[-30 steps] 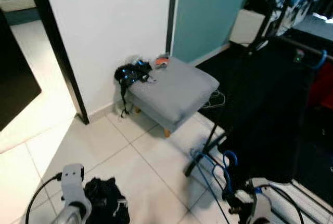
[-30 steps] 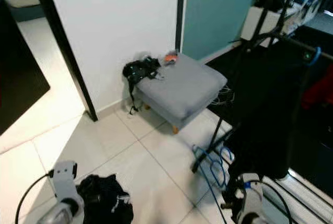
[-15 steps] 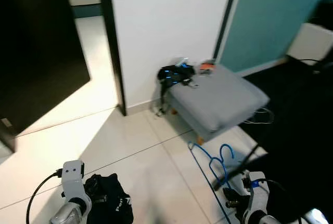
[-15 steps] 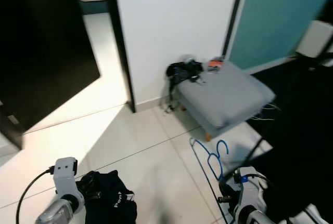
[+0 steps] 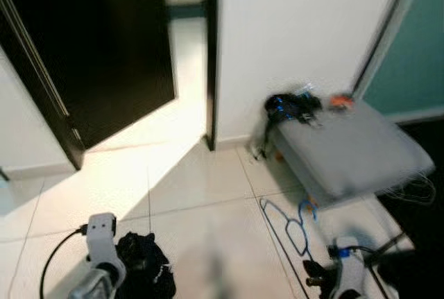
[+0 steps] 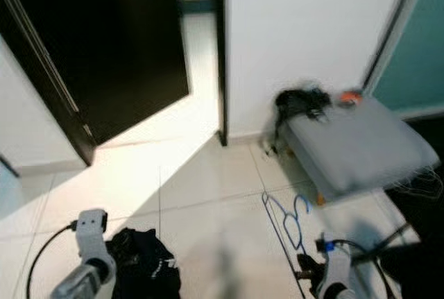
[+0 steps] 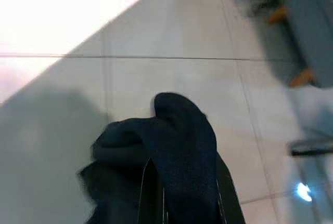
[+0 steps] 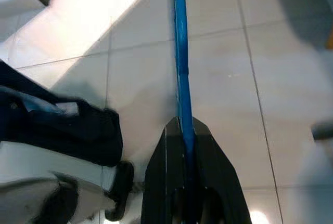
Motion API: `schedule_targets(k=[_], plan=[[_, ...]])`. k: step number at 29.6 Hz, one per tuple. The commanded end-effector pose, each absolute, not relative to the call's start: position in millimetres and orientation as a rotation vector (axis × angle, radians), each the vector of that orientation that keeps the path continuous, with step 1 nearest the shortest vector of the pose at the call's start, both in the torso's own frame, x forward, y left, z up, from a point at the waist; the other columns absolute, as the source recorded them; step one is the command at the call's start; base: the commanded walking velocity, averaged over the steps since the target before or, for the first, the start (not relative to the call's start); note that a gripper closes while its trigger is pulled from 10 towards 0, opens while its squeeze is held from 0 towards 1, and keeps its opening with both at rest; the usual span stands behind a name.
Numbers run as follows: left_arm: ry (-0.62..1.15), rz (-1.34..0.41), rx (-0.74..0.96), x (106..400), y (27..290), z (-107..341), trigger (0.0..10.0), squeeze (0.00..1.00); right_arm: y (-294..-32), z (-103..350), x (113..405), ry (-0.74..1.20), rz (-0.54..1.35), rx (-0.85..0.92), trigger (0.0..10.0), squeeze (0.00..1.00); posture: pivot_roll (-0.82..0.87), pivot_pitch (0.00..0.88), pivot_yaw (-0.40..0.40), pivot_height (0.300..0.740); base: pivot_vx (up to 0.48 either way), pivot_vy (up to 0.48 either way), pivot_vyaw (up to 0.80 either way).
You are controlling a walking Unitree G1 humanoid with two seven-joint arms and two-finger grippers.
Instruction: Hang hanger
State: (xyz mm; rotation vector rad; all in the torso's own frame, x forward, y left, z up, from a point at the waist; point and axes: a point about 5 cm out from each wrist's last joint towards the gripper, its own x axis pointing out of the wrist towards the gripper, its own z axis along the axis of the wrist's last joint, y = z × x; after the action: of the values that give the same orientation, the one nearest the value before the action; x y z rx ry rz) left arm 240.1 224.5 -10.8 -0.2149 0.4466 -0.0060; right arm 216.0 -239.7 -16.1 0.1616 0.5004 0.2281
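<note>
Pincer-wise, my right pincer [image 8: 183, 130] is clamped shut on the blue hanger [image 5: 295, 224], a light, stiff, slippery wire frame that juts out low over the floor tiles [image 5: 201, 202], best held by its straight bar, while my left pincer [image 7: 179, 177] grips a soft dark garment [image 7: 171, 146].

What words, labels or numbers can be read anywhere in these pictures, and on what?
None can be read.
Dark garment held in the left hand: small white marks on the cloth, too blurred to read.
Blue hanger in the right hand: no writing visible.
Grey stool, black door and white wall: no text visible.
</note>
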Motion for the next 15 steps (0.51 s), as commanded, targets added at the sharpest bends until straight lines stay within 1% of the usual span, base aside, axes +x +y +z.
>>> schedule_targets(k=[1,15], plan=[[0.453,-0.014,-0.208,237.9,223.6,-12.8,10.0,0.0,-242.6,-22.8,205.9,0.537,0.216,0.169,10.0,0.0,-0.02,0.102,-0.051,0.74,0.0,0.0,0.77],[0.458,-0.015,-0.208,237.1,224.0,-14.0,10.0,0.0,-242.0,-23.0,204.9,0.535,0.223,0.17,10.0,0.0,-0.02,0.094,-0.045,0.74,0.0,0.0,0.77]])
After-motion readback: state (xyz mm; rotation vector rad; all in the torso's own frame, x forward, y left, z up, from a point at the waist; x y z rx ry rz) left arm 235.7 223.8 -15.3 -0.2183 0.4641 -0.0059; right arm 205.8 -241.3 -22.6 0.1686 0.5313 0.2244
